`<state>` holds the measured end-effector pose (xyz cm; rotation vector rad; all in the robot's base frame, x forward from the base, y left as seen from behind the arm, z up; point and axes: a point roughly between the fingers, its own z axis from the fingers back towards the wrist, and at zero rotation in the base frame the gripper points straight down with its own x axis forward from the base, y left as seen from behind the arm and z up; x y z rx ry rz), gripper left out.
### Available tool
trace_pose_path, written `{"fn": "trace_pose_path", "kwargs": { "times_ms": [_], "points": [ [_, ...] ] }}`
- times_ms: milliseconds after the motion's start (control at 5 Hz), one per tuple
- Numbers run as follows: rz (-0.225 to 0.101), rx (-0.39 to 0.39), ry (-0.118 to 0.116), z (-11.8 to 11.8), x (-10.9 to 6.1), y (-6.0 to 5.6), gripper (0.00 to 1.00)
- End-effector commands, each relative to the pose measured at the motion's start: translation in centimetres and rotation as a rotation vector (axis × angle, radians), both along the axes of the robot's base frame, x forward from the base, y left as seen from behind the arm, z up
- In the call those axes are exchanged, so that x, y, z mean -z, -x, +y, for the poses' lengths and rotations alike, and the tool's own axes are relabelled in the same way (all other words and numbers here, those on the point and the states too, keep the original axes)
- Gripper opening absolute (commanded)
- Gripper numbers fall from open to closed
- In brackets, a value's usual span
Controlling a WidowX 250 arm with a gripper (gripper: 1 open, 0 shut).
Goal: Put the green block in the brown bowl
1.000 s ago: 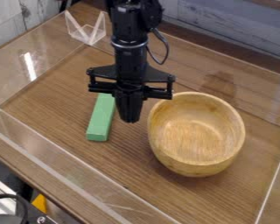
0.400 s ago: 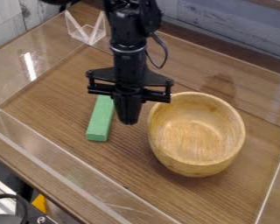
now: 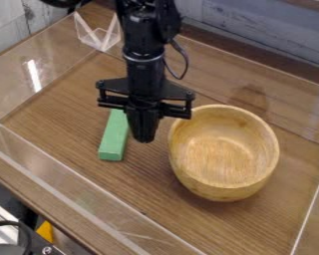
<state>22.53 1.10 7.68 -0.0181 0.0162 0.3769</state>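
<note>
Reaching for the green block, left of the bowl

Lining up comes first, I judge: my tool (image 3: 145, 137) hangs pressed together between block (image 3: 115, 135) and bowl (image 3: 223, 152); I should shift over the block, spread, straddle its narrow width squarely, then lower and pinch near the middle; my own body covers the block's far end, and my fingertips blur dark against the tabletop (image 3: 136, 209).

Blocked on one side by the bowl's raised rim (image 3: 226, 152). Open for passing over the bare counter (image 3: 116, 199) in front of the green block (image 3: 113, 135).
</note>
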Motion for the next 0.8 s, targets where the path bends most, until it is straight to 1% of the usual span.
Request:
{"fn": "trace_pose_path", "kwargs": {
  "times_ms": [0, 200, 600],
  "points": [
    [-0.052, -0.009, 0.0, 0.8, -1.6, -0.5, 0.0],
    [-0.054, -0.011, 0.005, 1.3, -2.0, -0.5, 0.0],
    [-0.079, -0.038, 0.018, 3.6, -2.6, -0.8, 0.0]
  ]
}}
